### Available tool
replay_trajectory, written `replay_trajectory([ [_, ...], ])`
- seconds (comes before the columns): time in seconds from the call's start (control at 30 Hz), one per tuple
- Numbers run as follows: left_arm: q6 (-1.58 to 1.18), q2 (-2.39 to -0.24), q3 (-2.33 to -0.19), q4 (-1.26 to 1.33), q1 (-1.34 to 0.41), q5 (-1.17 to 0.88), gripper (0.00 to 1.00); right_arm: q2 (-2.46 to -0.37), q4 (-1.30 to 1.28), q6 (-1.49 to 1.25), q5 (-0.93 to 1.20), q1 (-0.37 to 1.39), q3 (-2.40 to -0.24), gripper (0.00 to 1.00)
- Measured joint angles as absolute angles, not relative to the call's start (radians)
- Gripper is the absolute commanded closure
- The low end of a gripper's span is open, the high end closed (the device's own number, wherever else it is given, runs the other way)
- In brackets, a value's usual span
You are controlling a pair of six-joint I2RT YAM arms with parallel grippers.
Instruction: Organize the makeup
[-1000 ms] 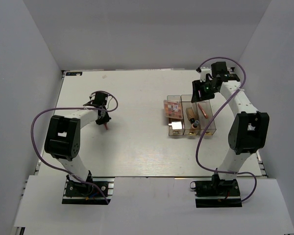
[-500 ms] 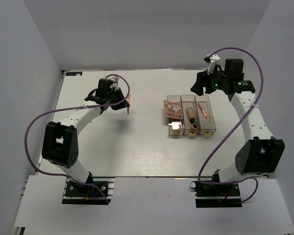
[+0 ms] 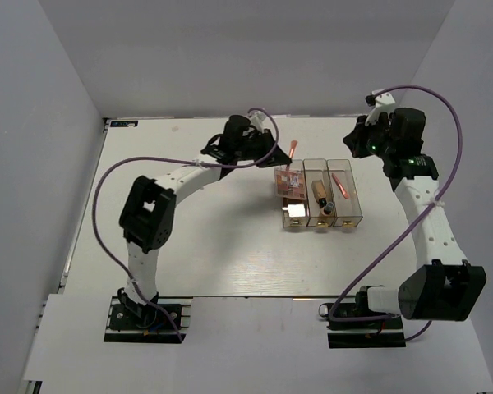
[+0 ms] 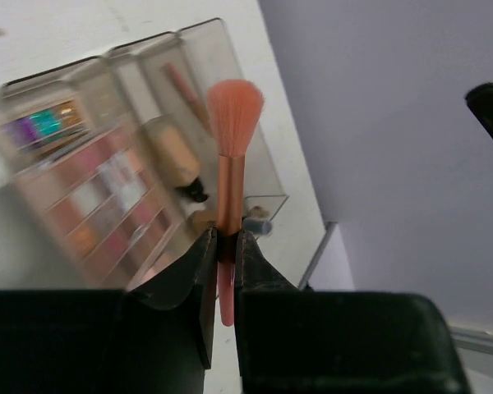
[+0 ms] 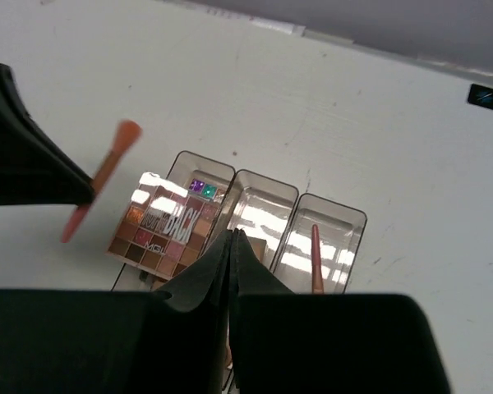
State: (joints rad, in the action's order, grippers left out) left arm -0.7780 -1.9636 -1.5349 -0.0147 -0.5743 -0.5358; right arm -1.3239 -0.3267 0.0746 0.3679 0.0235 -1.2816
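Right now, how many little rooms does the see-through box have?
3 in the clear box: left holds palettes, middle a beige bottle, right a pink stick.

Palettes crowd box's L compartment; R compartment w/ pink stick has room.

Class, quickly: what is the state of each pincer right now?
Left pincer: closed on the pink brush.
Right pincer: closed, holding nothing.

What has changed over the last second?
The left end effector, shut on the pink brush, swung from the table's left side rightward to just beside the clear box. The right end effector, shut and empty, drew back off the box to the right. The box and its contents stayed put.
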Motion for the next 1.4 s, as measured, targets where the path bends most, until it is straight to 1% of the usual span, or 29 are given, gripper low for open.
replay_trajectory([
  [0.2, -0.908, -2.189, -1.767, 0.097, -0.659, -0.579, 1.00, -1.246, -0.276, 0.056, 0.289, 0.019, -1.244, 1.00],
  [0.33, -0.997, -2.283, -1.845, 0.185, -0.707, -0.577, 1.00, -1.231, -0.262, 0.048, 0.273, 0.019, -1.218, 1.00],
  [0.53, -1.095, -2.349, -1.856, 0.278, -0.762, -0.516, 1.00, -1.224, -0.258, 0.028, 0.257, -0.005, -1.193, 0.99],
  [0.87, -1.198, -2.451, -1.935, 0.326, -0.813, -0.428, 1.00, -1.161, -0.232, 0.020, 0.249, -0.027, -1.161, 0.98],
  [0.93, -1.211, -2.464, -1.935, 0.321, -0.819, -0.416, 0.98, -1.153, -0.227, 0.020, 0.249, -0.029, -1.157, 0.98],
  [1.2, -1.243, -2.482, -1.935, 0.276, -0.831, -0.374, 0.95, -1.134, -0.206, 0.000, 0.250, -0.038, -1.121, 0.97],
  [1.4, -1.266, -2.483, -1.935, 0.265, -0.834, -0.359, 0.87, -1.132, -0.205, -0.014, 0.252, -0.039, -1.108, 0.96],
])
